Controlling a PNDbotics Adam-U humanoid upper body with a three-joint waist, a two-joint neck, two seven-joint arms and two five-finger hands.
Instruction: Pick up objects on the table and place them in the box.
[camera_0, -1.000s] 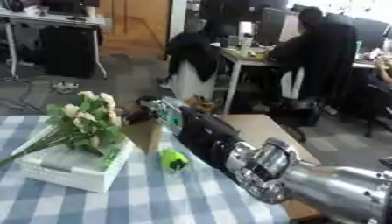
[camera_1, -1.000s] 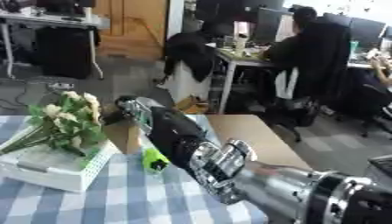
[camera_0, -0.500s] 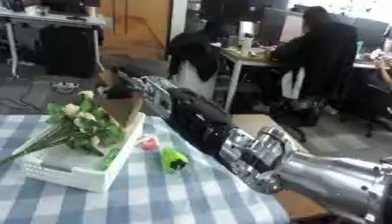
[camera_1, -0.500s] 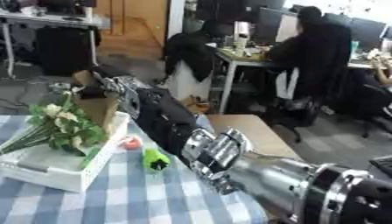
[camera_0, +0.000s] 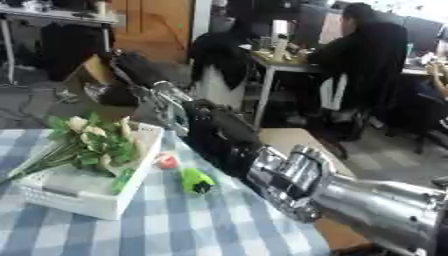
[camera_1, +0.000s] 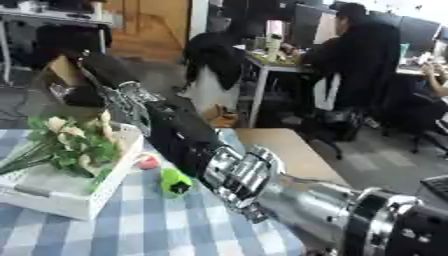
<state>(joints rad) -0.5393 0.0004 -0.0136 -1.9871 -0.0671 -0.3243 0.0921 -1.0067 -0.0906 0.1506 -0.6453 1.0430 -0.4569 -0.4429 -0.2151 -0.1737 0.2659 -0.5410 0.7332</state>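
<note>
My right hand (camera_0: 131, 67) reaches from the lower right, up and left past the far end of the white box (camera_0: 87, 202). Its blurred dark fingers are curled on a tan, cardboard-like piece (camera_1: 59, 67), held above the box's far edge. A bunch of pale flowers with green leaves (camera_0: 92, 145) lies in the box. On the checked cloth, right of the box, sit a small red thing (camera_0: 166, 161) and a green thing with a dark end (camera_0: 196, 181). My forearm (camera_0: 289, 172) passes just right of them. My left hand does not show.
A blue and white checked cloth (camera_0: 184, 227) covers the table. A bare wooden tabletop (camera_1: 280, 150) lies to the right behind my arm. Beyond are desks, chairs and seated people.
My right arm has swung left and further away, carrying the tan piece from beside the box to above its far end. The red thing now shows next to the green one.
</note>
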